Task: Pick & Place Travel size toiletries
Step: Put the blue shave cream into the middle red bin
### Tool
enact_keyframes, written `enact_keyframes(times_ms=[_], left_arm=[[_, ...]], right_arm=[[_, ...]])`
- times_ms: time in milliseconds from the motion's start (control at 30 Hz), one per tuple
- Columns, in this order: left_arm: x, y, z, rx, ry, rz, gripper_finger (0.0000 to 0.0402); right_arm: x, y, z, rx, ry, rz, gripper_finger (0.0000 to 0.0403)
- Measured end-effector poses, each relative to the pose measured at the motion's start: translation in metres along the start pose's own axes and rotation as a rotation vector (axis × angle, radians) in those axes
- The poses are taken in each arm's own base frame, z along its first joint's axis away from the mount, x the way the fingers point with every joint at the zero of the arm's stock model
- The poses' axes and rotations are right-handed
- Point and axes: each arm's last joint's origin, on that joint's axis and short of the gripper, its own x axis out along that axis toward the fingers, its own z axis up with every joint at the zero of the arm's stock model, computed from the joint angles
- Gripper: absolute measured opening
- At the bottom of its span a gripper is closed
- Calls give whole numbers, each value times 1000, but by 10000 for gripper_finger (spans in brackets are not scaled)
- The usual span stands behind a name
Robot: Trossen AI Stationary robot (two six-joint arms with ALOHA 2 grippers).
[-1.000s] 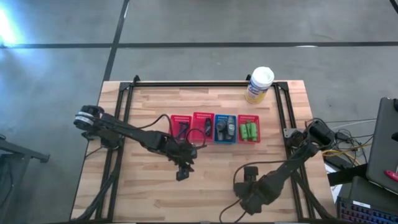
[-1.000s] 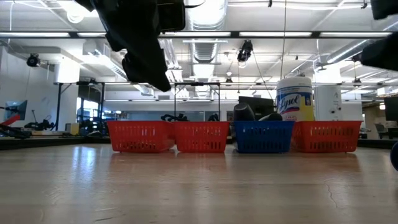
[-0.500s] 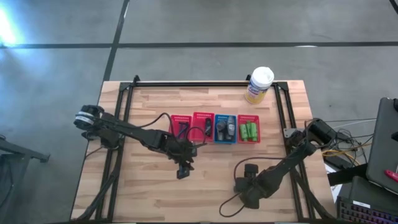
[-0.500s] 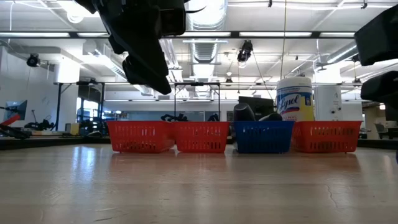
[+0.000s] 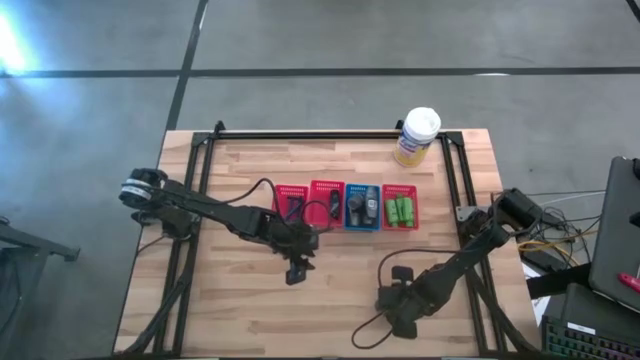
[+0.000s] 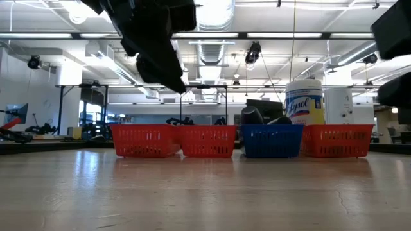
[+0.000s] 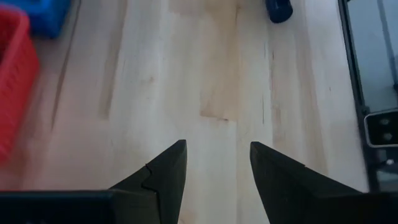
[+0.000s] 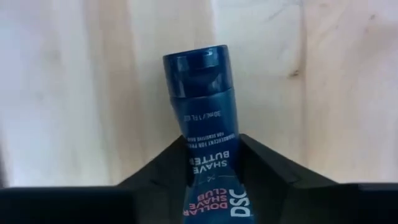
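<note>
My right gripper (image 5: 400,273) is near the table's front right and is shut on a dark blue travel tube (image 8: 202,102) labelled shave butter. My left gripper (image 7: 214,165) is open and empty. It hovers above bare wood in front of the baskets, as the high view (image 5: 296,272) also shows. Four small baskets stand in a row at mid table. Two red ones (image 5: 308,201) hold thin black razors, the blue one (image 5: 362,207) holds grey-black tubes, and the right red one (image 5: 400,211) holds green bottles. My right gripper pinches the tube's printed body (image 8: 208,155) between its two fingers. The tube lies along the fingers, and its capped end (image 8: 199,67) sticks out past the fingertips. This gripper is low over the table.
A big yellow canister with a white lid (image 5: 416,136) stands at the far right of the table, behind the baskets. A black frame (image 5: 330,133) runs along the table's far and side edges. Bare wood lies in front of the basket row.
My right gripper has lowered to near the tabletop and now has the tube between its fingers. My left gripper has shifted a little toward the table's right, still open.
</note>
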Motion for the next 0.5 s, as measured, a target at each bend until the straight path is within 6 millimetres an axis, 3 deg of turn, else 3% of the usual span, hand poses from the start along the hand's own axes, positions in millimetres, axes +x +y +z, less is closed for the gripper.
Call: enact_keyframes(times_ms=[233,500], left_arm=[[-7,-6,14,395,-68,71,181],[-21,-21,46,995,-251,164,181]], right_arm=[[-37,-17,11,108,-148,-8,67],[-90,-58,30,213,-310,60,64]])
